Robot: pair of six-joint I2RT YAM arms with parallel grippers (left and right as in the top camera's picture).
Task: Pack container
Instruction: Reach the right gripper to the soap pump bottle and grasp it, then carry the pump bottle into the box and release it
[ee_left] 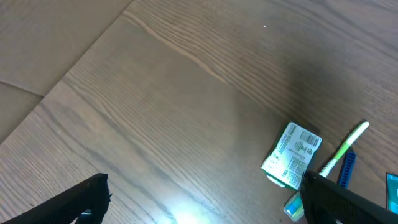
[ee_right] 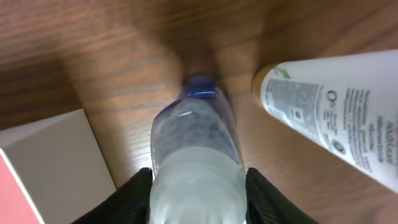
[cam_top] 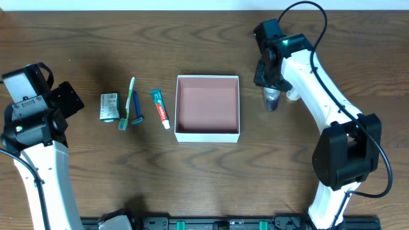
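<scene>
The container [cam_top: 208, 135], a square white-walled box with a reddish-brown inside, sits mid-table; its white corner shows in the right wrist view [ee_right: 56, 149]. My right gripper [cam_top: 268, 83] is just right of it. In the right wrist view its fingers [ee_right: 198, 186] press both sides of a small clear bottle [ee_right: 196, 143] whose blue end points down at the table. The bottle also shows overhead [cam_top: 271, 99]. A white bottle [ee_right: 336, 106] lies beside it [cam_top: 293, 96]. My left gripper [cam_top: 70, 99] is open and empty [ee_left: 205, 199], left of the toiletries.
Left of the container lie a green-and-white soap box [cam_top: 109, 107] [ee_left: 291, 154], a green toothbrush [cam_top: 128, 102] [ee_left: 345, 146], a blue razor [cam_top: 136, 112] [ee_left: 347, 168] and a toothpaste tube [cam_top: 160, 107]. The inside of the container holds nothing.
</scene>
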